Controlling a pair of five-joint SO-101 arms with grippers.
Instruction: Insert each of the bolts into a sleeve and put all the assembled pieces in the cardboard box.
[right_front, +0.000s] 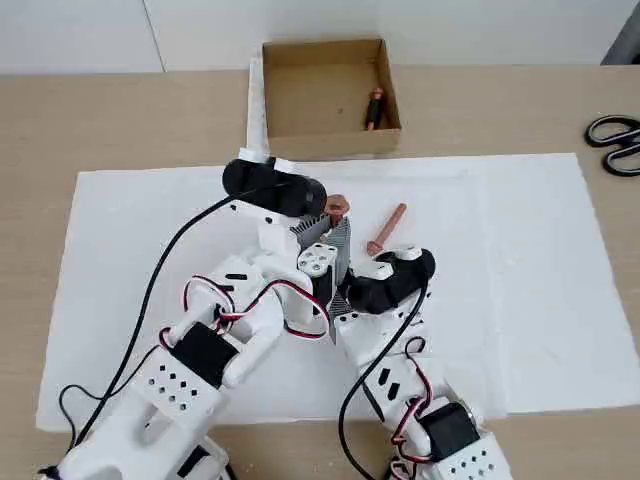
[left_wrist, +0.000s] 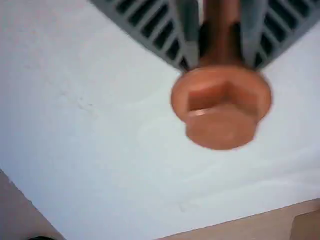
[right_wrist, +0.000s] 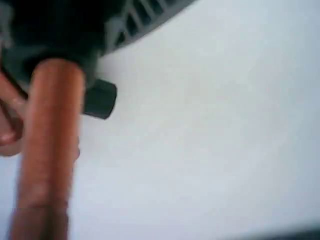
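The high view takes in the white sheet (right_front: 540, 300) lying just in front of the cardboard box (right_front: 325, 142), with both arms over it. Scissors (right_front: 615, 143) lie on the table (right_front: 60, 120), well to the box's right. The left wrist view shows up close the left gripper (right_front: 333, 224), near the box's front wall, pinching a bolt (left_wrist: 220, 105) by its shank. The right gripper (right_front: 377, 258) sits farther from the box, at a black sleeve around a copper rod (right_front: 388, 228) above the sheet. Whether it grips the rod I cannot tell. One assembled piece (right_front: 372, 108) lies inside the box by its right wall.
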